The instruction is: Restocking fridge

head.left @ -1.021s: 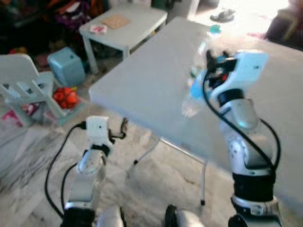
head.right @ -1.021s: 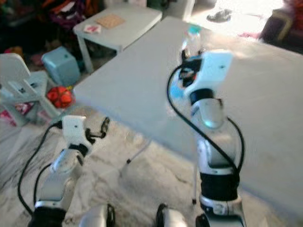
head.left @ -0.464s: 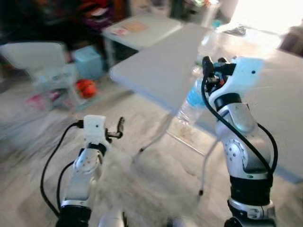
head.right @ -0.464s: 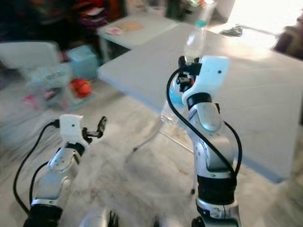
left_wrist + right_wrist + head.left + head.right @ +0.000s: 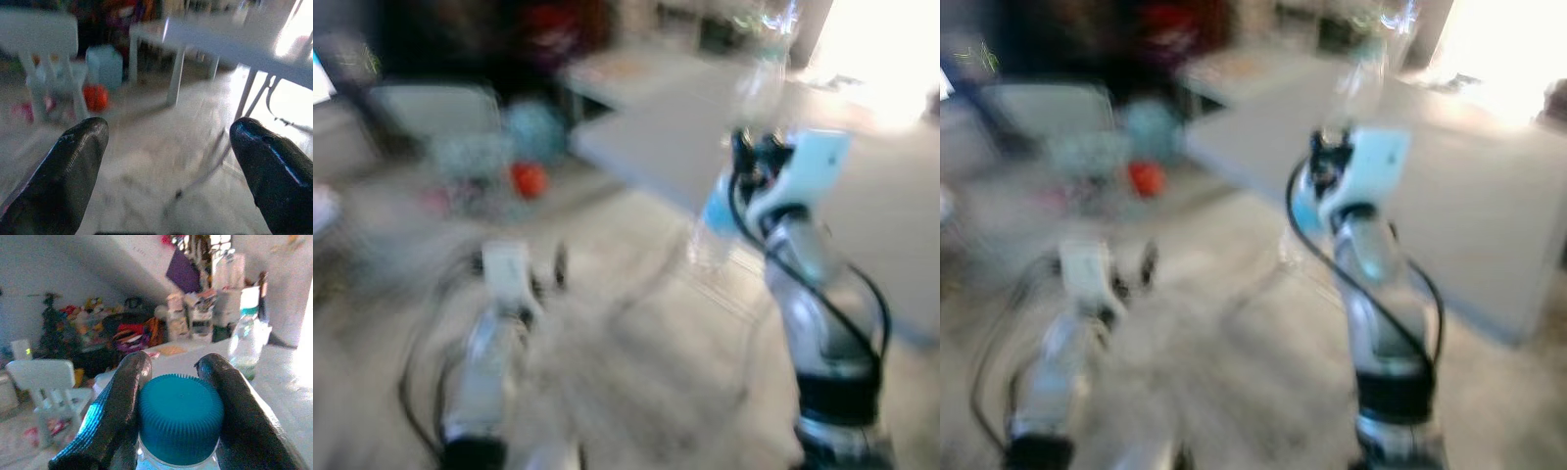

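My right gripper is shut on a clear water bottle with a blue label, its two black fingers pinching just under the teal cap. The bottle hangs below the gripper, beside the edge of the grey folding table. A second clear bottle stands upright on that table farther back. My left gripper is held low over the floor, open, with nothing between its fingers. The eye views are heavily blurred.
A small white table stands beyond the folding table. On the left are a white child's chair, a light-blue stool and a red ball. Pale marble floor lies ahead, with the table's legs nearby.
The whole picture has swung and blurred, so the camera is moving. The table now sits farther right and back. The bottle stays in my right gripper.
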### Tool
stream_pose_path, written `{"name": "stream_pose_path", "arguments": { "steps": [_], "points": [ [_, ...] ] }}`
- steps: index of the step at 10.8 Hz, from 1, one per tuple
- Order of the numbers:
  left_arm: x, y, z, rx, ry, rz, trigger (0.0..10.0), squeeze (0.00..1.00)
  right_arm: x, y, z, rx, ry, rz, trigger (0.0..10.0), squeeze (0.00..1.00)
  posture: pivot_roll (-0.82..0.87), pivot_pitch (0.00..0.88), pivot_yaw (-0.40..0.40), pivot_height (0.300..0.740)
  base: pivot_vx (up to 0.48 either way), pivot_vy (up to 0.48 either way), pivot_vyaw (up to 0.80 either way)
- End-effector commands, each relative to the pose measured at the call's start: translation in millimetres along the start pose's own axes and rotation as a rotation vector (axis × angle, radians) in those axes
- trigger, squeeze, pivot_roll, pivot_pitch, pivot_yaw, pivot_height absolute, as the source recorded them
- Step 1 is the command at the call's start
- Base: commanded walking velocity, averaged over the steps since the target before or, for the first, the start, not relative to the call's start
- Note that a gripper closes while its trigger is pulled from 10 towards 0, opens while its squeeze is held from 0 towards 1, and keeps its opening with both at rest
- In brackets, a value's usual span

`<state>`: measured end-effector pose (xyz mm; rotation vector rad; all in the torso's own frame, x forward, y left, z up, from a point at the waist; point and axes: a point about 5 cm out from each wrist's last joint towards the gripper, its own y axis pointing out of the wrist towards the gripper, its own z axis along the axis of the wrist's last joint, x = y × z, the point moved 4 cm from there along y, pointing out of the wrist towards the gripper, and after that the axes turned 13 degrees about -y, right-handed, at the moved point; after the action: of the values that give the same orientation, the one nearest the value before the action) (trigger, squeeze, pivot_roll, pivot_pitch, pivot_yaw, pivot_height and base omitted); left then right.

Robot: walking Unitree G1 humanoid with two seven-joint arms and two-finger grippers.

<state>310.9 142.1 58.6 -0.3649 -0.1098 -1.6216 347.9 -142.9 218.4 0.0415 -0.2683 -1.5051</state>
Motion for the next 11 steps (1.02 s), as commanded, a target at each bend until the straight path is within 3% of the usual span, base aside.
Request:
{"name": "stream_pose_path", "arguments": {
  "steps": [1, 3, 4, 5, 8, 11],
  "points": [
    [-4.4, 4.5, 10, 0.030, 0.014, 0.024, 10.0, 0.00, -2.7, -0.2, -4, 0.003, 0.004, 0.012, 10.0, 0.00, 0.06, 0.007, -0.027, 0.740, 0.000, 0.000, 0.80],
    [-4.0, 11.5, 29, 0.100, 0.053, 0.037, 10.0, 0.00, -14.7, -2.9, -15, -0.006, -0.002, 0.074, 10.0, 0.00, 0.07, 0.018, -0.025, 0.740, 0.000, 0.000, 0.80],
    [-10.0, 9.9, 31, 0.106, 0.057, 0.066, 10.0, 0.00, -31.1, -5.0, -13, 0.042, -0.036, 0.167, 10.0, 0.00, 0.08, 0.022, -0.017, 0.740, 0.000, 0.000, 0.80],
    [-12.5, 8.2, 32, 0.111, 0.085, 0.084, 10.0, 0.00, -37.1, -7.6, -14, 0.054, -0.057, 0.201, 10.0, 0.00, 0.08, 0.025, -0.017, 0.740, 0.000, 0.000, 0.80],
    [-38.8, 2.9, 22, 0.065, 0.146, 0.236, 10.0, 0.00, -45.4, -11.7, -18, 0.054, -0.035, 0.238, 10.0, 0.00, 0.09, 0.035, -0.019, 0.740, 0.000, 0.000, 0.80],
    [-45.0, -4.0, 29, 0.093, 0.176, 0.248, 10.0, 0.00, -45.9, -16.4, -25, 0.062, -0.039, 0.248, 10.0, 0.00, 0.11, 0.037, -0.027, 0.740, 0.000, 0.000, 0.80]
  ]
}}
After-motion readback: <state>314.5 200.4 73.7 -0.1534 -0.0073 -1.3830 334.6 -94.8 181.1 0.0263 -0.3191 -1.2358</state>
